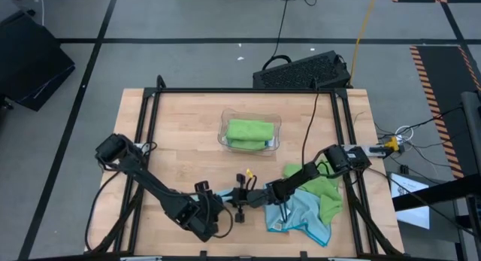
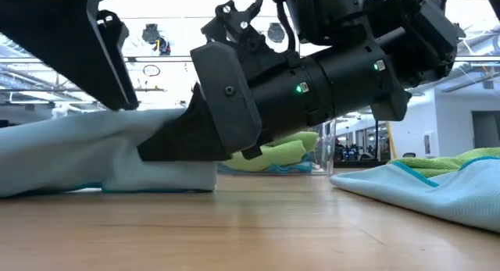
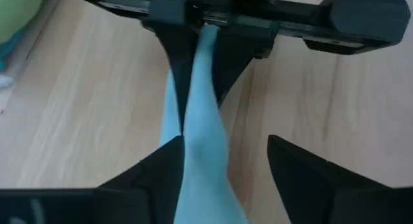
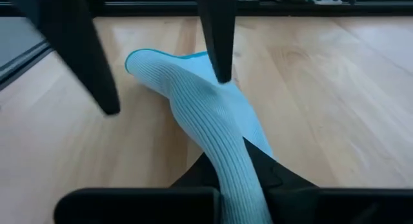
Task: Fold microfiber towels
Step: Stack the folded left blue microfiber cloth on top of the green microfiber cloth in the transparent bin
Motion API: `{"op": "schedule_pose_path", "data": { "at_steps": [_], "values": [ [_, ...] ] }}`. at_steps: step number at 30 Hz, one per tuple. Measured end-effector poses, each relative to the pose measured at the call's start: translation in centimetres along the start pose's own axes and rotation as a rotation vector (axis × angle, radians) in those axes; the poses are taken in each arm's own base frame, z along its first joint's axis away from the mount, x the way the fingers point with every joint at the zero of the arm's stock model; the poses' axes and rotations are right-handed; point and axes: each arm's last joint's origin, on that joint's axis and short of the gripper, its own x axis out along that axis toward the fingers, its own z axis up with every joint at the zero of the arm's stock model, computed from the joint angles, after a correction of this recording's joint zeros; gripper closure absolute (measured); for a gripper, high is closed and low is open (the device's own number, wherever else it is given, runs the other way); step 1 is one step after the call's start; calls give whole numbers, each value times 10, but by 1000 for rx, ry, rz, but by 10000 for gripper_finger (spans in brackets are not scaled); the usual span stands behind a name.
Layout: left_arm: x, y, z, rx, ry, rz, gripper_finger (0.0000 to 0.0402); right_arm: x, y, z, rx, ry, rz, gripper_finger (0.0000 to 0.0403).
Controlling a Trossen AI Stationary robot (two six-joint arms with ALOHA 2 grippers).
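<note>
Both grippers meet mid-table: right gripper (image 1: 259, 198) jaws clamp blue towel (image 4: 219, 121) — left gripper (image 1: 225, 203) jaws apparently apart.

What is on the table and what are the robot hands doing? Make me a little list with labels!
Table: wooden table
Tray: clear plastic tray with a folded green towel
Pile: green towel on the right
Blue towel: light blue towel, stretched between both grippers
Right gripper: right gripper shut on it
Left gripper: left gripper open around it

Blue towel (image 4: 213, 121) (ribbed) in right gripper (image 4: 242, 162)
</note>
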Motion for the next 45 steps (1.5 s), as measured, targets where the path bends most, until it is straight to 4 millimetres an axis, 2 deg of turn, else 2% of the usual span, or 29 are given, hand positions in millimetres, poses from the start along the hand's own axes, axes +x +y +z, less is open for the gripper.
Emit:
{"op": "schedule_pose_path", "data": {
  "at_steps": [6,15,18,24,27,31,36,42,45],
  "values": [
    [18,-6,-9,-17,35,39,149,0,-1,-2,15,22,-6,394],
    [26,2,-24,-18,128,171,154,1,-4,-2,36,26,-10,395],
    [27,3,-24,-10,143,165,203,1,-4,-2,37,29,5,395],
    [27,8,-24,67,173,195,370,0,-4,1,36,32,10,391],
    [27,15,-22,99,180,249,378,-5,-5,11,30,46,-7,370],
    [24,34,-12,161,208,346,368,-23,-8,28,13,91,-58,315],
    [20,63,22,255,229,417,380,-64,-19,44,-28,158,-171,256],
    [9,102,72,317,232,413,378,-124,-34,50,-12,89,-234,236],
    [-4,121,99,324,201,423,375,-151,-40,41,-8,39,-226,235]
  ]
}}
